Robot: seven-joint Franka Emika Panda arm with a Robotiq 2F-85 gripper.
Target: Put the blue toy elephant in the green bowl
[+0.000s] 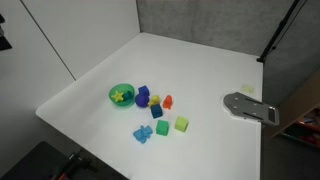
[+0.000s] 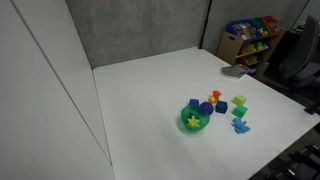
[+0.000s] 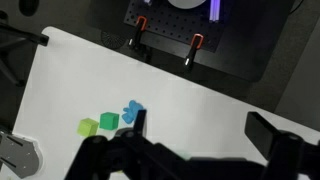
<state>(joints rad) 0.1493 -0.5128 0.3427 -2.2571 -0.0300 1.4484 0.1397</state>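
A: Where does the blue toy elephant [image 1: 141, 133] lie?

B: On the white table [image 1: 190, 65], at the outer edge of the toy cluster, on the side nearest the table's front edge. It is just beside a dark green block [image 1: 161, 127], and a light green cube [image 1: 181, 124] lies past that.

A: And the gripper [image 3: 175, 140]?

B: It shows mainly in the wrist view, high above the table. Its two dark fingers stand spread well apart and nothing is between them. In that view the elephant [image 3: 132, 108] sits toward the frame's left, partly hidden behind a dark gripper part and not between the fingers.

A: Where is the green bowl [image 1: 121, 94]?

B: On the far side of the cluster from the elephant, with a yellow piece [image 1: 121, 96] inside. A blue-purple ball [image 1: 142, 96] touches or nearly touches the bowl; I cannot tell which. A small blue block [image 1: 156, 110] and an orange toy [image 1: 167, 101] lie just beyond the ball.

A: How much room is there?

B: In both exterior views there is wide bare table behind the cluster. A grey metal plate [image 1: 250, 106] lies at one table edge, well apart from the toys. The elephant [image 2: 240, 125] is not near an edge.
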